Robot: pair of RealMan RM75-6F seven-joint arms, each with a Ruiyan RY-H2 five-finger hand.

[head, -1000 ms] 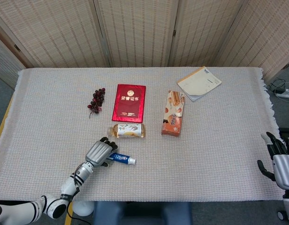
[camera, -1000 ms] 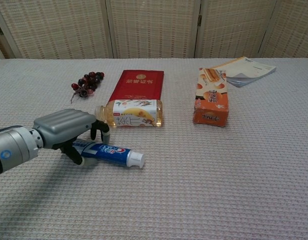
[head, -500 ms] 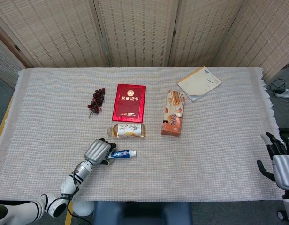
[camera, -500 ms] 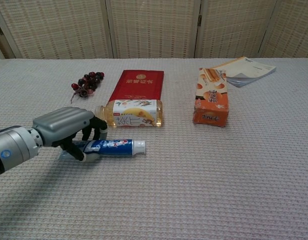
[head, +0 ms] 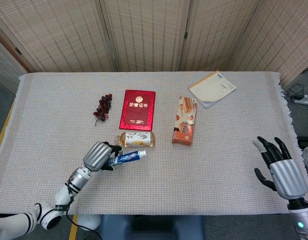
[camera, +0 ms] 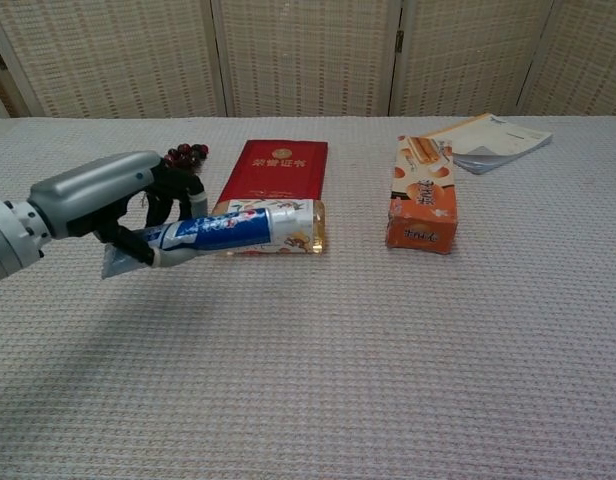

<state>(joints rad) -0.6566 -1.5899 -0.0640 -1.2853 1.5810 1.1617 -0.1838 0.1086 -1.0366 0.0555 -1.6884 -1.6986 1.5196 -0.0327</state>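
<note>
My left hand grips a blue and white toothpaste tube by its flat end and holds it lifted off the table, cap pointing right. Behind the tube lies a small bottle of yellow drink on its side. My right hand hovers at the table's right front edge, fingers spread, holding nothing; the chest view does not show it.
A red certificate booklet lies behind the bottle, with a bunch of dark grapes to its left. An orange snack box and a notebook lie to the right. A woven cloth covers the table.
My left hand has closed on the toothpaste tube and lifted it off the cloth, moving it up toward the bottle. My right hand has risen and come further into the head view.
</note>
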